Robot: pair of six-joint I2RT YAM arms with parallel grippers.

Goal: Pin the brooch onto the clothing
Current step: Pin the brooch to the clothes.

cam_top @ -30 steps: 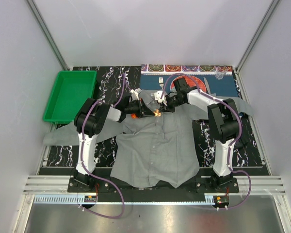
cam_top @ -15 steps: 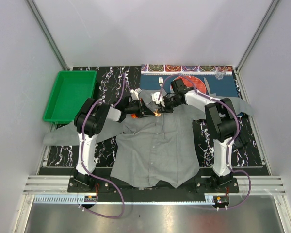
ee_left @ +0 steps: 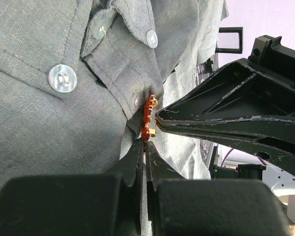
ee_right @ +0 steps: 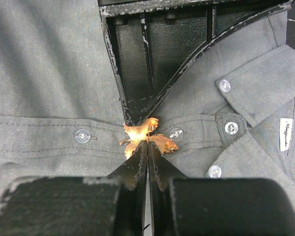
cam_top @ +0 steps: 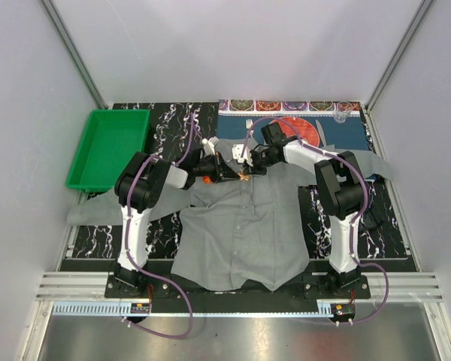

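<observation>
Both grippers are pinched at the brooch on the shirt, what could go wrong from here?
The tips of the left gripper and right gripper nearly touch at the brooch, so they may collide. Whether the pin has caught the shirt is hidden; a tug could bunch the fabric or drop the brooch.

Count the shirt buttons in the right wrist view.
5. Left placket button left of the brooch; right placket button right of it; collar-band button further right; upper collar button above that; lower collar button bottom right. Others may be hidden.
</observation>
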